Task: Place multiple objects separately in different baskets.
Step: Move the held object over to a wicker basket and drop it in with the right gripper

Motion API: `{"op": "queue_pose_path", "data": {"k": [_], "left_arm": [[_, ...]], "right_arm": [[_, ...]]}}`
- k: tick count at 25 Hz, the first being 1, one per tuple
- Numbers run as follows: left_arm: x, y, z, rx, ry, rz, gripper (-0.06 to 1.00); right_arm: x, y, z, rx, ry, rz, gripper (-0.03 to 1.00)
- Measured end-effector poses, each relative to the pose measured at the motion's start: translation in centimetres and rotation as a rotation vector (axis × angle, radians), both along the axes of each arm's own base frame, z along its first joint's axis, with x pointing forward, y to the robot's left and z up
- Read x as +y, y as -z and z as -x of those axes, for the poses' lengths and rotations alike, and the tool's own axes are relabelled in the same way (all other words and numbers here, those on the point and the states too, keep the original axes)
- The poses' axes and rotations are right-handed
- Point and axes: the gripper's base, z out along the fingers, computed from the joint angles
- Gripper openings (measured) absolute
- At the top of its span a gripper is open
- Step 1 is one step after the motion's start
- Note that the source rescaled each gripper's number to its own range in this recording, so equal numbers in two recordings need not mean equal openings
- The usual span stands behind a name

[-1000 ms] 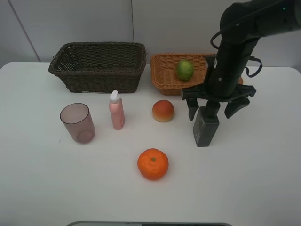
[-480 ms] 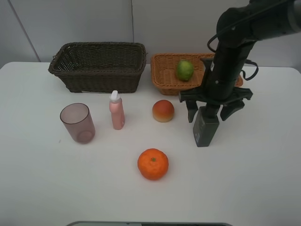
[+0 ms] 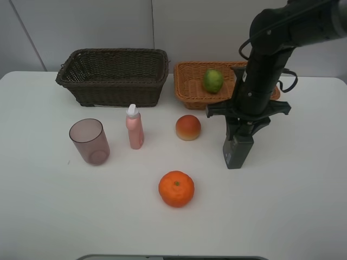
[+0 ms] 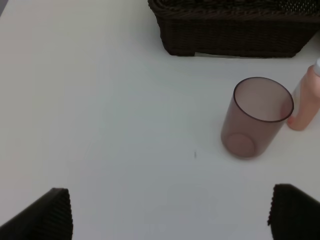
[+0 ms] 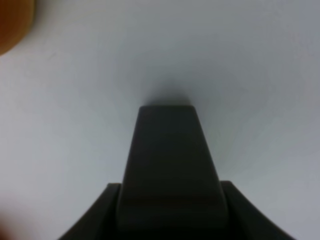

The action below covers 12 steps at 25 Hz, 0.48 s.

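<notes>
Dark, boxy pump bottle [image 3: 237, 153] upright on the white desk [image 3: 303, 206]; right gripper [image 3: 239, 133] jaws clamped on its top. Left gripper [image 4: 170, 215] jaws stand apart.

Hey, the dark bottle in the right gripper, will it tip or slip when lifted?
Probably stiff: the dark bottle shows no dent where the right gripper clamps its top. Tall and narrow, so it may tip when set down.
</notes>
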Motion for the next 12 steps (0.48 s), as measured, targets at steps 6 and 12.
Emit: {"op": "queue_pose_path", "data": {"k": [6, 12], "left_arm": [[0.00, 0.00, 0.00, 0.000, 0.000, 0.000, 1.00], [0.00, 0.00, 0.00, 0.000, 0.000, 0.000, 1.00]], "right_arm": [[0.00, 0.00, -0.01, -0.001, 0.000, 0.000, 0.03], [0.01, -0.35, -0.03, 0.004, -0.008, 0.003, 0.03]]}}
